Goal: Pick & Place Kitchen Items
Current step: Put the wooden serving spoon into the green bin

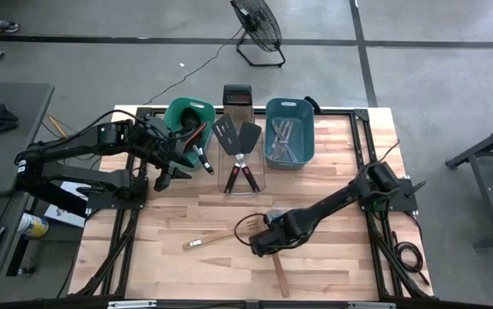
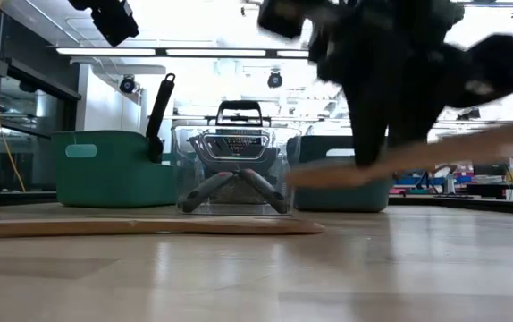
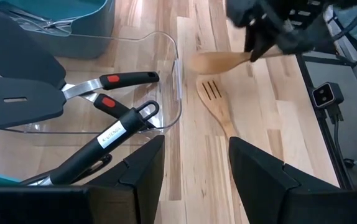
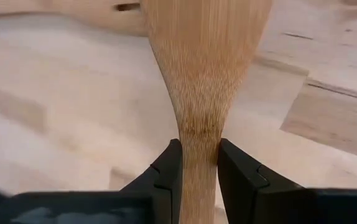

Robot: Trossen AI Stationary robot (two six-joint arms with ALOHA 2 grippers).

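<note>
Wooden spoon (image 4: 204, 62) runs straight out ahead of the right gripper (image 4: 199, 163), whose fingers are clamped on its narrow neck, with the broad blade fanning away beyond the tips. In the low view it hangs clear of the table (image 1: 341, 163), nearly level. From above, that gripper (image 1: 264, 243) sits over the front middle of the table, and the spoon's long axis runs across the arm's own line, blade toward the tubs.

Every tub lies beyond the blade, toward the far edge: the clear tub (image 1: 243, 176) with its black turners (image 1: 236, 134) is the nearest, roughly straight on, the blue tub (image 1: 289, 133) off to one side, the teal tub (image 1: 188, 120) to the other. A carry would probably be forward and blade-first.

Just beside the gripper a slotted spatula (image 1: 210, 238) lies flat, its handle pointing away to the left.

Beside the teal tub waits the left gripper (image 1: 171, 168), fingers apart and empty, well apart from the spoon.
</note>
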